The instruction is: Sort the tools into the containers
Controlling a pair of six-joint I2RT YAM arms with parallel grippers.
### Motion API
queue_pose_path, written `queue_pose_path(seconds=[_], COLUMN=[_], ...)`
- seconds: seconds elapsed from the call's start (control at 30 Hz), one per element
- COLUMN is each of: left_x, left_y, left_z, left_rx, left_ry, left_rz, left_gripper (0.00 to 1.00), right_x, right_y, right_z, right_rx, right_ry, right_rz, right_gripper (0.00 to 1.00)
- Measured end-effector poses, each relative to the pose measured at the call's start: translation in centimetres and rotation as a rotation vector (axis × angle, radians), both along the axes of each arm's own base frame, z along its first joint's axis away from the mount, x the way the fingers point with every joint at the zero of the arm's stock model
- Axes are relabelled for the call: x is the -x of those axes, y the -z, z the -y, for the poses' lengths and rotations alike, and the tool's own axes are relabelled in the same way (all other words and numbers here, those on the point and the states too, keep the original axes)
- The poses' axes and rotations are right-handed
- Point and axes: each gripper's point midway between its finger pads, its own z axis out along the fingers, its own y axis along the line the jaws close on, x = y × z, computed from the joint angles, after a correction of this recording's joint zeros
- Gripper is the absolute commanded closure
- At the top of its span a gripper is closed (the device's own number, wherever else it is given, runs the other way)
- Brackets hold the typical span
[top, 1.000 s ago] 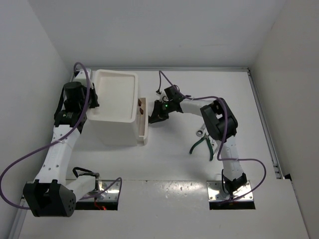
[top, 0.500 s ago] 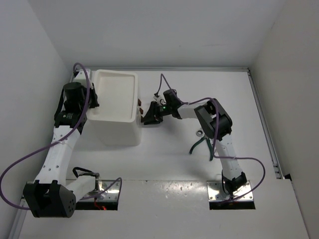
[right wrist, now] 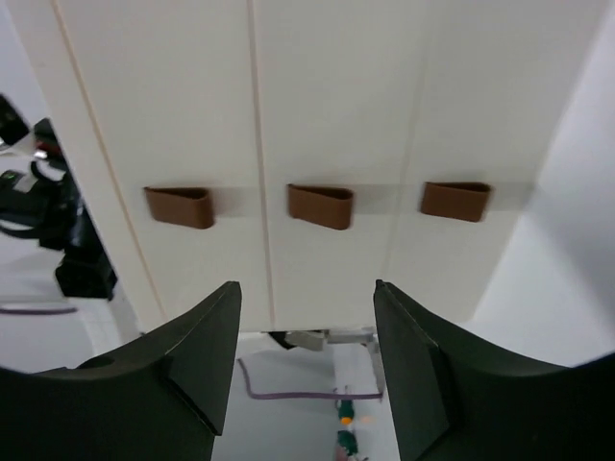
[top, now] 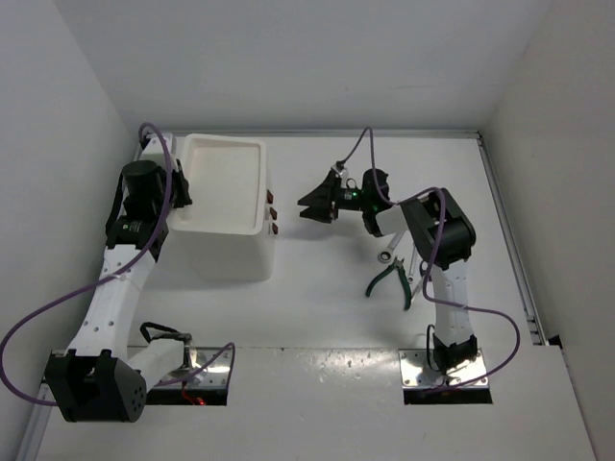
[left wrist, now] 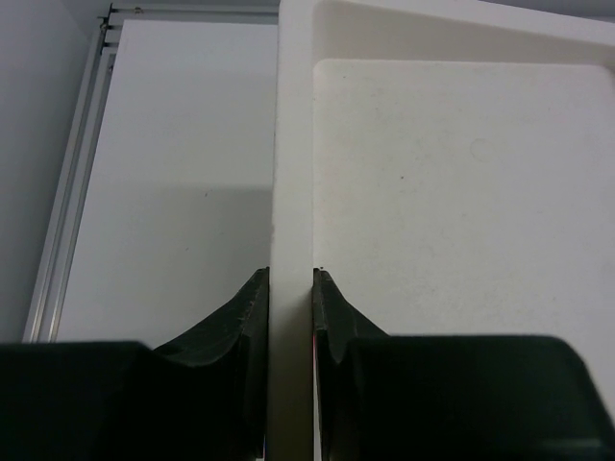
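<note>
Drawers [right wrist: 317,125] all shut; right pincer [right wrist: 306,293] gapes empty before them, left pincer [left wrist: 290,280] clamps the box rim [left wrist: 293,144]. Green-handled pliers [top: 392,281] and a wrench [top: 387,255] lie unsorted on the tabletop [top: 317,317].

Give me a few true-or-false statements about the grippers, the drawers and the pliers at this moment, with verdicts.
1. The left gripper has its jaws shut on the rim of the white box. True.
2. The right gripper is clamped on a drawer knob. False: its jaws stand open in front of the knobs, touching none.
3. All three drawers are shut, with their fronts flush. True.
4. The green-handled pliers lie in the tray top. False: they lie on the table beside the right arm, and the tray top shows nothing in it.
</note>
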Motion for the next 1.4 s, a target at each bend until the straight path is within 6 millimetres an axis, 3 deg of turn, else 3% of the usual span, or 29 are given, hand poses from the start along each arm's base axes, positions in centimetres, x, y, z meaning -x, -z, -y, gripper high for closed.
queue_pose_path(seconds=[0.07,0.13,0.4,0.87,1.4], left_x=[0.0,0.0,0.0,-0.1,-0.1], left_y=[0.0,0.0,0.0,0.2,0.2], left_z=[0.1,0.1,0.1,0.1,0.1], left_rx=[0.001,0.002,0.002,0.003,0.003], left_ry=[0.004,0.003,0.004,0.005,0.005], left_rz=[0.001,0.000,0.001,-0.006,-0.006], left_gripper=[1.00,1.00,1.00,1.00,1.00], right_x=[0.5,1.2,2.6,-0.6,-0.5], right_y=[-0.9,-1.2,0.7,2.8,2.9], right_z=[-0.8,-1.9,-5.3,-7.2,-7.5], right_rx=[-0.049,-0.079,-0.102,-0.136,-0.138], right_ry=[-0.015,-0.041,-0.101,-0.033,-0.031], right_rz=[-0.011,-0.041,-0.177,-0.290,-0.297], right_gripper=[0.42,0.42,0.42,0.43,0.44])
